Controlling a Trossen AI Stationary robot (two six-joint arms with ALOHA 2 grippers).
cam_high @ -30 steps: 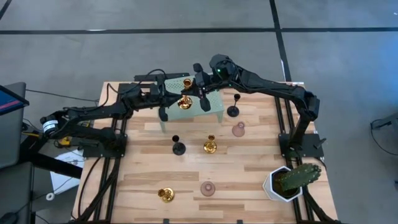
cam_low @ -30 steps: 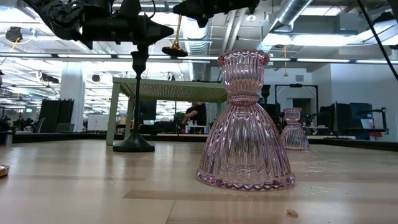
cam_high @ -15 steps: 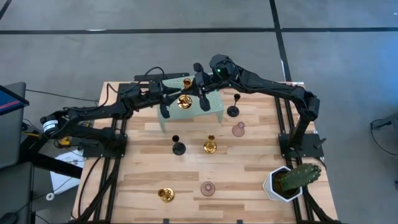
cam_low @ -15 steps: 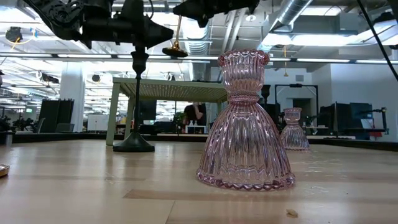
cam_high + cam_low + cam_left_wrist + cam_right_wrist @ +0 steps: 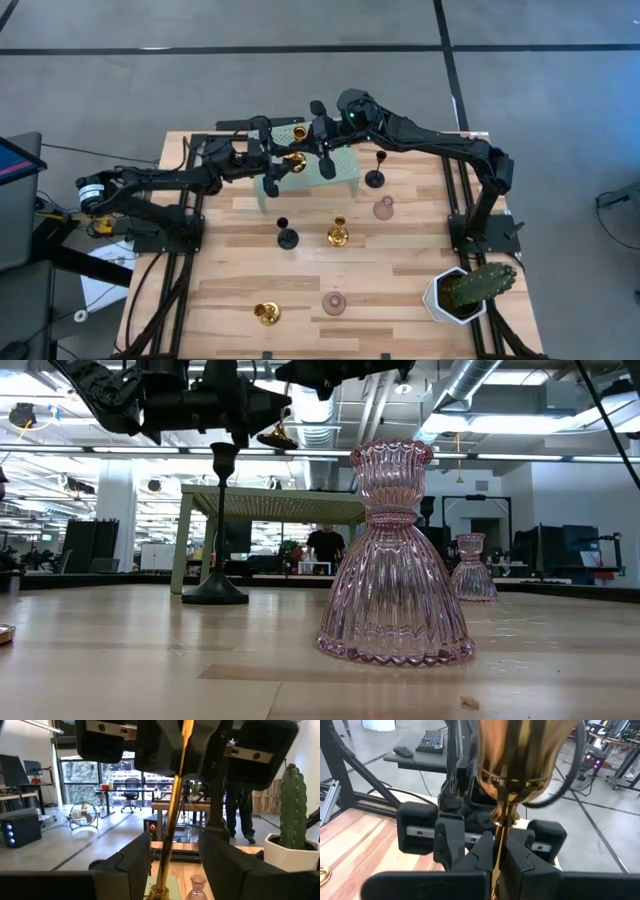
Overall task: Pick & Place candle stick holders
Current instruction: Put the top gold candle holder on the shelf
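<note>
Wooden table carries a small pale green stand at its far side, with both arms meeting above it. White-potted cactus sits at the table's near right corner, well apart from both grippers. Right gripper has its fingers pressed onto the thin stem of a tall gold candle stick holder, cup just beyond the fingertips, stem running down between them. Left gripper faces it from the other side with fingers spread, the gold stem passing between them without touching either finger. Other holders stand well apart from both grippers: black tall one beside the stand, another tall black, gold, pink glass, low gold, second pink glass nearest the table's front edge.
</note>
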